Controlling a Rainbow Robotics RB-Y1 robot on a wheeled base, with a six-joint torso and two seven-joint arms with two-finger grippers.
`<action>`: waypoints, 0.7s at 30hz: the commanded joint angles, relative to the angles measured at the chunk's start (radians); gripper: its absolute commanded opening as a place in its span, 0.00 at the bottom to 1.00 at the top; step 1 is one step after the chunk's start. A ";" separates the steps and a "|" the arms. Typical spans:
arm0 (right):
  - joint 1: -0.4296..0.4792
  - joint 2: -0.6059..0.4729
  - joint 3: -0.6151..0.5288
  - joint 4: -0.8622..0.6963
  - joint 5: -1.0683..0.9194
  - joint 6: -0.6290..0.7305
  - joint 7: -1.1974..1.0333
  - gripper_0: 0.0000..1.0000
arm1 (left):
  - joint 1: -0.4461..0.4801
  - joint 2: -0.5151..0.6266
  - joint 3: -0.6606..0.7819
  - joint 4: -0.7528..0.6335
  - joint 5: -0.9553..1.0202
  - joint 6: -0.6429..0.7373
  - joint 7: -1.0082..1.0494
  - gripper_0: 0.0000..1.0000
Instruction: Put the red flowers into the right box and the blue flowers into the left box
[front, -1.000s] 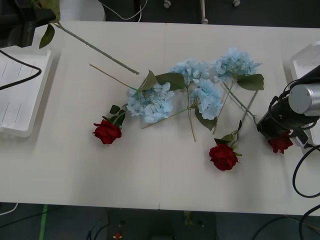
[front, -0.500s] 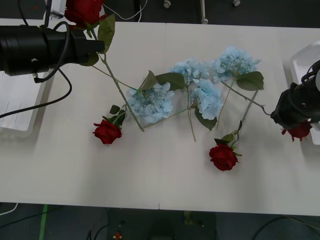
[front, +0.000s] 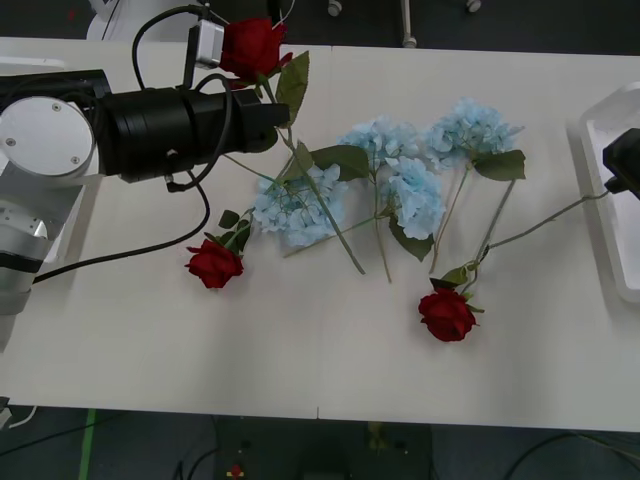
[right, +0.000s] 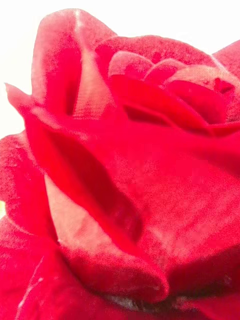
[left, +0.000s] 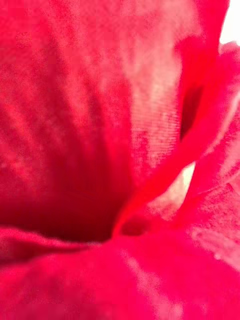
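A white table (front: 330, 350) is seen with a seam down its middle. Four pale-blue flower heads (front: 395, 180) are clustered near its centre, and two red roses (front: 214, 264) (front: 446, 314) lie nearer the front. A white tray (front: 606, 205) is set at the right edge.

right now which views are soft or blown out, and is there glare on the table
Front view: sharp, evenly lit white table without harsh glare, faint soft shadows. Right wrist view: deep-red fabric rose pressed close, petals soft, background blown white. Left wrist view: red rose petals too close, thoroughly blurred.
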 joint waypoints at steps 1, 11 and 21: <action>-0.084 -0.044 -0.018 0.081 0.053 -0.089 0.308 0.00 | -0.050 -0.015 -0.071 -0.024 0.035 -0.065 0.045 0.00; -0.088 -0.040 -0.018 0.087 0.278 -0.167 0.672 0.00 | -0.108 -0.041 -0.158 -0.024 0.026 -0.186 0.128 0.00; -0.085 -0.024 -0.018 0.087 0.643 -0.173 1.149 0.00 | -0.113 -0.050 -0.173 -0.025 -0.018 -0.186 0.163 0.00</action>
